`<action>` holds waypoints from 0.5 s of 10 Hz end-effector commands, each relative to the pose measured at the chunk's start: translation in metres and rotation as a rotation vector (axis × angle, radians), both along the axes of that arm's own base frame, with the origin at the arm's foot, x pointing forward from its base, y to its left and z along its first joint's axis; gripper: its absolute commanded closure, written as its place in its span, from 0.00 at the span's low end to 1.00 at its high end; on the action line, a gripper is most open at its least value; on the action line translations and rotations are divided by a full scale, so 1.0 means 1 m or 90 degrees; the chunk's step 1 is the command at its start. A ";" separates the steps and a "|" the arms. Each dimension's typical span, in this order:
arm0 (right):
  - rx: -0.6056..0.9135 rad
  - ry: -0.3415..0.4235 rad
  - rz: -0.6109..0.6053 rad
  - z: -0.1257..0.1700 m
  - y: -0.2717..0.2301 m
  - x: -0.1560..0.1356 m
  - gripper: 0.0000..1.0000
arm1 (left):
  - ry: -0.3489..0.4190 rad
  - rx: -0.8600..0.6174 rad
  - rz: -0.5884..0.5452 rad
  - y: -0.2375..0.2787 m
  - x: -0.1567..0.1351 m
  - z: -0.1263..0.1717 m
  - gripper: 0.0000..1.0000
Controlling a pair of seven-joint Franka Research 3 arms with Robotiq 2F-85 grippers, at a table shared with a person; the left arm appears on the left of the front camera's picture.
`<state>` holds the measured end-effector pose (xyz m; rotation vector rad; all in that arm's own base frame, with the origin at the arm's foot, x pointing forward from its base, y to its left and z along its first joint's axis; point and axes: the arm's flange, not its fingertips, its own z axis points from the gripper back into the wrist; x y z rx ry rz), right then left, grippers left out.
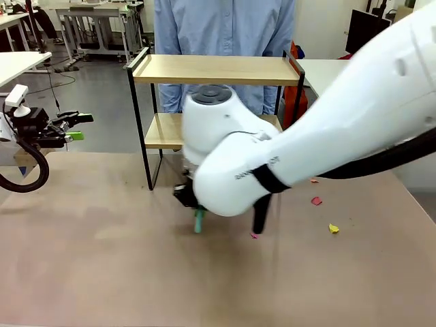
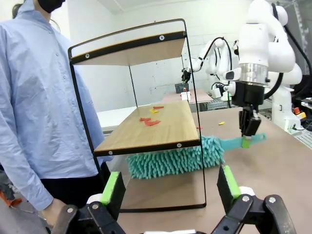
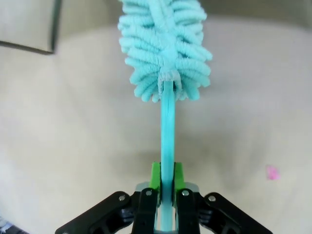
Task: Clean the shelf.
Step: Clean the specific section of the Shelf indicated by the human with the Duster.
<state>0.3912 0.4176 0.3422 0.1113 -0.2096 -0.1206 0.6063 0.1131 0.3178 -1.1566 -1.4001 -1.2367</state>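
shelf [image 2: 161, 129] is stood at the table's [image 1: 102, 272] far side before the person [image 2: 34, 97], scraps [image 2: 150, 122] lying on its lower board. teal duster [image 2: 175, 157] is pinched by the handle in the right gripper [image 3: 165, 187]; the left gripper [image 2: 170, 183] is held spread. the frame could be snagged and tipped by a careless upward swing.

The shelf [image 1: 216, 69] has pale wood boards in a thin black frame. The duster [image 3: 165, 44] is turquoise all over, fluffy head and flat handle alike. The left end effector [image 2: 170, 187] and right end effector [image 3: 165, 183] are black with bright green pads; the right arm [image 1: 354, 122] is white. Red scraps [image 2: 151, 122] and a yellow scrap [image 2: 154, 110] dot the lower board. At 4 o'clock on the tan counter [image 1: 102, 259] lie a pink scrap [image 1: 316, 201] and a yellow piece [image 1: 334, 229]. The person's shirt [image 1: 225, 27] is light blue.
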 end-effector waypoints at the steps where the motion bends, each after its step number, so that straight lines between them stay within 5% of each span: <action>1: 0.015 0.002 -0.002 0.008 -0.058 -0.012 0.87 | -0.010 0.000 0.001 0.000 -0.001 0.003 0.00; 5: -0.012 0.016 -0.059 0.016 -0.140 -0.013 0.87 | -0.010 0.000 0.001 0.000 -0.001 0.003 0.00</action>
